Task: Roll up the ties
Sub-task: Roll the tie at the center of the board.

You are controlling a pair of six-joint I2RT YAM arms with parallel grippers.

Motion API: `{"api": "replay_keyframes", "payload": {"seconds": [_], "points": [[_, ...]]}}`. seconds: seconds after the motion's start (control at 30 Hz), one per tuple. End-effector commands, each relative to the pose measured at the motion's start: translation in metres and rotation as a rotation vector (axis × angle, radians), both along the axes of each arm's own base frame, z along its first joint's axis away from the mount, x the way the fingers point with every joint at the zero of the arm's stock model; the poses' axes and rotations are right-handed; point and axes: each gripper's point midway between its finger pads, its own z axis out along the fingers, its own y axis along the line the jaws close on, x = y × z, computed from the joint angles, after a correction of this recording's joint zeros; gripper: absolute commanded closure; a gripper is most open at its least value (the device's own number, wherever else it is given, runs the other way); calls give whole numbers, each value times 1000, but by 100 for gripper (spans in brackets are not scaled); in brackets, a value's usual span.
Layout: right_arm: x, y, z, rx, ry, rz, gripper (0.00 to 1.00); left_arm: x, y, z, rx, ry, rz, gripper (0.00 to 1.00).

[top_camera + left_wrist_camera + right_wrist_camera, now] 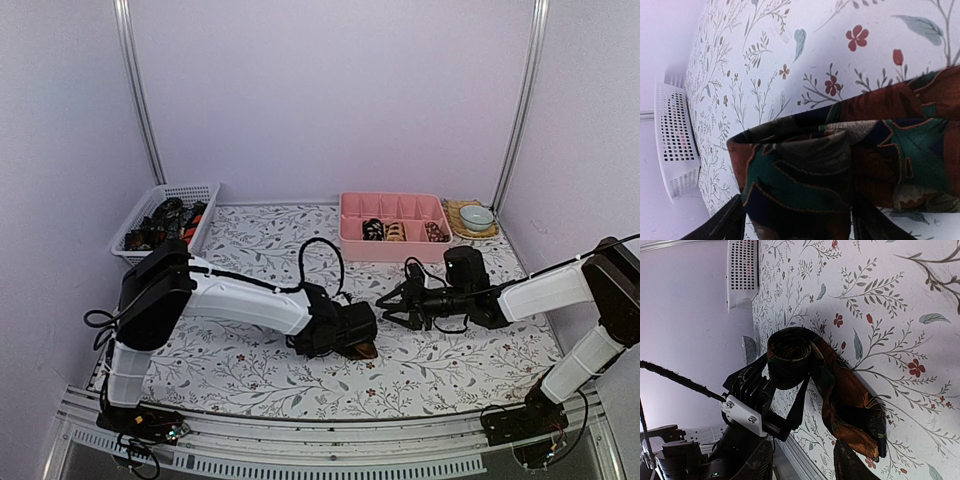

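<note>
patterned tie [366, 350] partly coiled, left jaws part open around it, mid table [250, 385] toward near edge, right jaws spread open just beside

Closed in on three sides by plain pale lilac walls [330, 90], with slim metal poles [140, 90] rising at the back corners. Spread over the table [450, 372]: a white cloth [260, 240] printed with grey leafy sprigs and small red flowers, edged at the near side by a ribbed metal rail [330, 448]. Lit softly and evenly, with faint shadows only.

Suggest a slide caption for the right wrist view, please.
Left gripper part open around a partly coiled tie on the floral tabletop.
</note>
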Motion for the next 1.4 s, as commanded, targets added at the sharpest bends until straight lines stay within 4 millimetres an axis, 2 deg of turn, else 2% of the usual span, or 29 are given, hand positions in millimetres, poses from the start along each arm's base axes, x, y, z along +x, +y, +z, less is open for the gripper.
{"api": "replay_keyframes", "payload": {"seconds": [0.0, 0.3, 0.43, 0.53, 0.63, 0.67, 0.77, 0.9, 0.97, 1.07, 1.2, 1.3, 1.37], "points": [[3, 2, 6, 17, -31, 9, 59, 9, -7, 22, -89, -21, 8, 31], [4, 3, 7, 19, -34, 9, 59, 9, -14, 25, -130, 7, -5, 29], [5, 3, 7, 20, -34, 11, 59, 5, -28, 32, -221, 39, -41, 26], [5, 4, 7, 21, -35, 12, 59, 1, -41, 44, -330, 69, -75, 15], [4, 7, 9, 17, -43, 19, 59, -1, -50, 72, -497, 97, -96, 1], [3, 10, 10, 11, -46, 27, 59, 0, -50, 80, -551, 108, -96, 0], [-1, 26, 14, -5, -72, 72, 59, 4, -37, 105, -716, 143, -76, 0], [-4, 46, 16, -12, -88, 113, 59, 16, -5, 115, -835, 149, -30, 0], [-5, 58, 15, -12, -90, 133, 59, 21, 12, 111, -854, 157, -1, 4], [-7, 77, 11, -19, -91, 162, 58, 25, 27, 97, -887, 195, 17, 19], [-8, 99, -3, -33, -75, 195, 57, 31, 33, 79, -919, 242, 23, 41], [-8, 111, -13, -44, -60, 207, 57, 34, 35, 66, -901, 258, 34, 51], [-8, 117, -21, -54, -47, 215, 57, 36, 34, 60, -894, 273, 30, 52]]}}
